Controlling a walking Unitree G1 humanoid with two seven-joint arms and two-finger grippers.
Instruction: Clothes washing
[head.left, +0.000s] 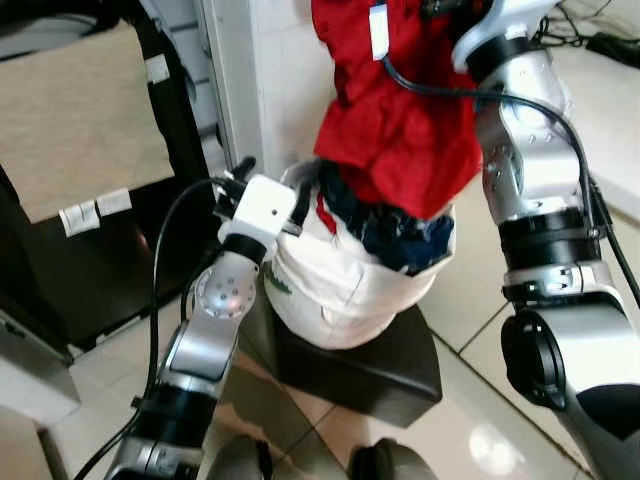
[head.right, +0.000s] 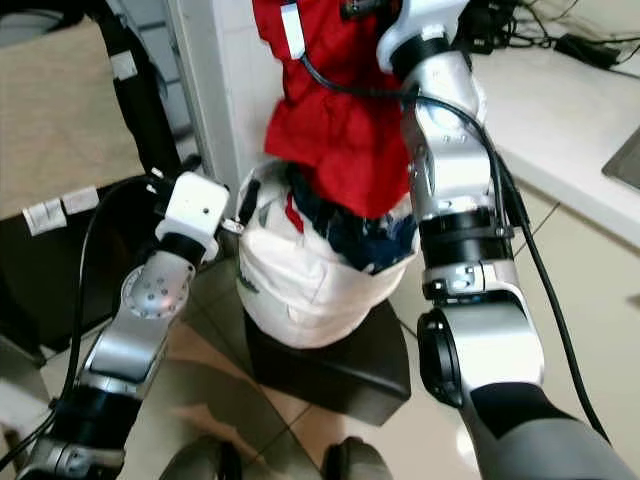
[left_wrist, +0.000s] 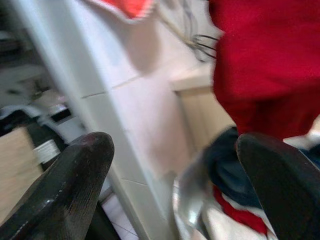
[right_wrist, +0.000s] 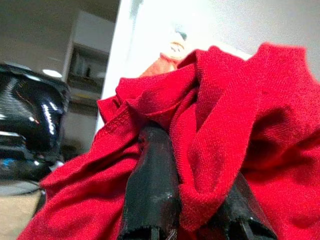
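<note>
Floor: glossy pale tiles (head.left: 470, 300).
Wall: a white tiled pillar (head.left: 270, 90) stood behind.
Right: white worktop (head.right: 560, 110) carried cables.

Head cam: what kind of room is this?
Probably a home laundry or utility corner. A white fabric laundry bag stuffed with clothes sits on a dark stool on a glossy tiled floor; the right tool lifts a red garment beside a white countertop.
</note>
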